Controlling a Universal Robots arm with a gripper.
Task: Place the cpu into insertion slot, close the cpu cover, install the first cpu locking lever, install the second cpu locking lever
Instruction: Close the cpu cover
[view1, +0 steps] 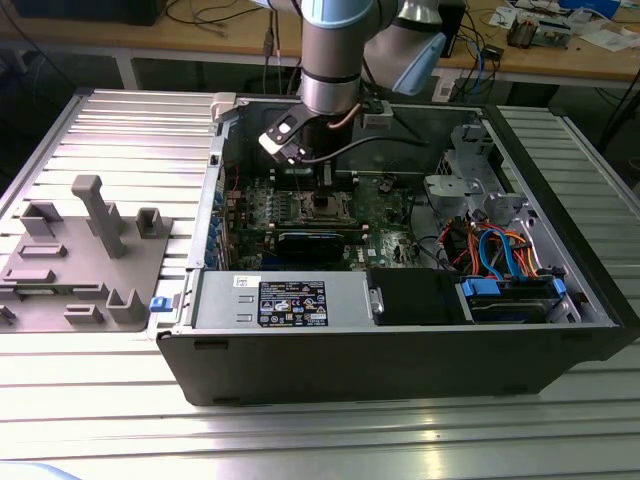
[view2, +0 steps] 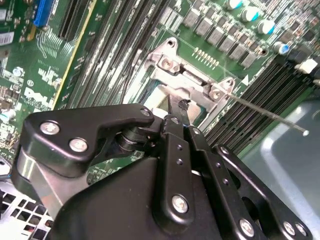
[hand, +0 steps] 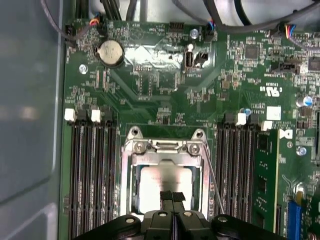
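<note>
cpu, the small flat square chip with a dull silver-grey metal top (hand: 159, 182), sits in the socket on the green motherboard (hand: 150, 95). starting at the exterior view's left, a grey plastic fixture plate (view1: 80, 255) lies on the ribbed metal table (view1: 120, 130), right beside the open black computer case (view1: 400, 360). the black gripper (view1: 322, 185) reaches down into the case. its two fingers (hand: 167, 200) are pressed together with nothing between them. the tips stand directly over the chip's edge, on the gripper's side. the cpu cover, a thin silvery frame plate (hand: 128, 185), appears to lie flat around the chip. a thin metal lever rod (hand: 214, 182) runs just beside the socket, along the cover's long side; i judge it is not latched. orange and blue cables (view1: 500, 250) are at the exterior view's right.
</note>
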